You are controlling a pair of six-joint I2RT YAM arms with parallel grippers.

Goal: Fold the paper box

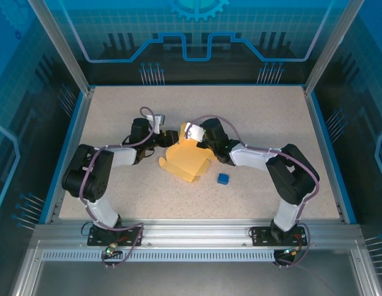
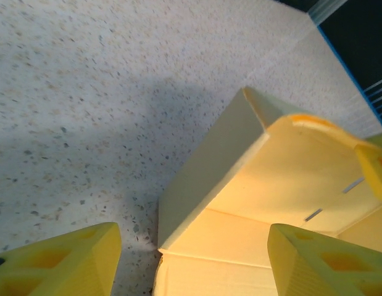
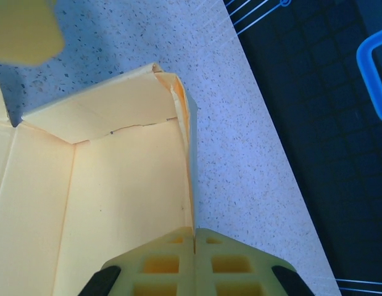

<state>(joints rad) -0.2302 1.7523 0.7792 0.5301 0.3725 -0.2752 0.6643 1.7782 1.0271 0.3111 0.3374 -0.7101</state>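
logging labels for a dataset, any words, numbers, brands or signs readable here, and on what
No text can be read in these views.
Pale yellow thin cardboard paper box: blank, only creases and slits.
Small blue cube: no mark seen.
Blue back panel: gear outline and circuit lines, no letters.

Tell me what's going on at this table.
Two robot arms are folding a pale yellow thin cardboard box, partly formed, on the speckled table. The right claw is shut on one raised wall. The left claw stands open near another wall, gripping nothing. A small blue cube lies nearby, untouched.
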